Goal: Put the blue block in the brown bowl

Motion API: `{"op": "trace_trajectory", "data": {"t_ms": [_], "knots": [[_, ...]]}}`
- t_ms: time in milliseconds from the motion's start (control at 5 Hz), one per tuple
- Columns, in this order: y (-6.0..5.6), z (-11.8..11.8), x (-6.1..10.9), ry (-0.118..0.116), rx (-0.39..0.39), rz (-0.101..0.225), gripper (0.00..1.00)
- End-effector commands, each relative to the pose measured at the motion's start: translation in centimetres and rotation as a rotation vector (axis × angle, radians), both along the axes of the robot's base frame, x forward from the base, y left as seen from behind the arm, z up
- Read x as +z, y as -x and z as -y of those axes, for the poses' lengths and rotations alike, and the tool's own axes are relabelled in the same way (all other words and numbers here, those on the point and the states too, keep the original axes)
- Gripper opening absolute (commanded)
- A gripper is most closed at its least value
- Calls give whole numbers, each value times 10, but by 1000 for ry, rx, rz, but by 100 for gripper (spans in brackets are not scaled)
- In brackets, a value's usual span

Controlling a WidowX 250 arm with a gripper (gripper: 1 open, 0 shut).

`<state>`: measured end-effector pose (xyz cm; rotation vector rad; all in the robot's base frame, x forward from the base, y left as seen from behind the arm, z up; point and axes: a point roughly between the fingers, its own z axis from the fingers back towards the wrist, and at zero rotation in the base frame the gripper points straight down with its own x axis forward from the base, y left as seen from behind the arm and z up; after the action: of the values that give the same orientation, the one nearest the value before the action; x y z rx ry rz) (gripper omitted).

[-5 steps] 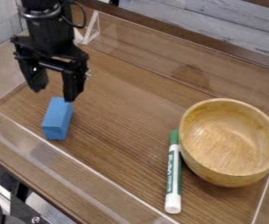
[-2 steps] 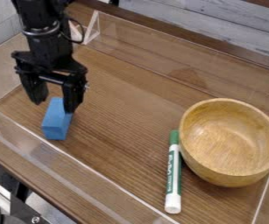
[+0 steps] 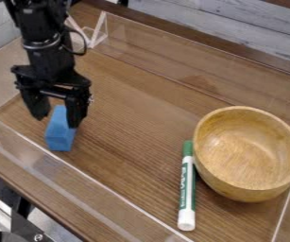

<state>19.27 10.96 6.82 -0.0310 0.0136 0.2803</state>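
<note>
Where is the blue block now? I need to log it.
The blue block lies at the camera view's left on the wooden table, between the open end effector's fingers, far from the brown bowl.

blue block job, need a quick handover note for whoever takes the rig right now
Gripper: open, pointing down, one finger either side of the top of the blue block; nothing held.
Blue block: on the wooden table, at the left.
Brown bowl: at the right, empty; a green-and-white marker lies beside it.
Done: gripper lined up over the block.
Left: grasp, lift, carry to the bowl, release.
</note>
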Motion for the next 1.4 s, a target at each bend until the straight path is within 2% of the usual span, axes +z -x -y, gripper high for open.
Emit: {"op": "trace_trajectory", "data": {"t_ms": [0, 800, 1200], "knots": [[-5, -7, 2, -8, 11, 29, 100], [-11, -18, -10, 28, 20, 50, 100], [-12, -18, -21, 34, 22, 59, 100]]}}
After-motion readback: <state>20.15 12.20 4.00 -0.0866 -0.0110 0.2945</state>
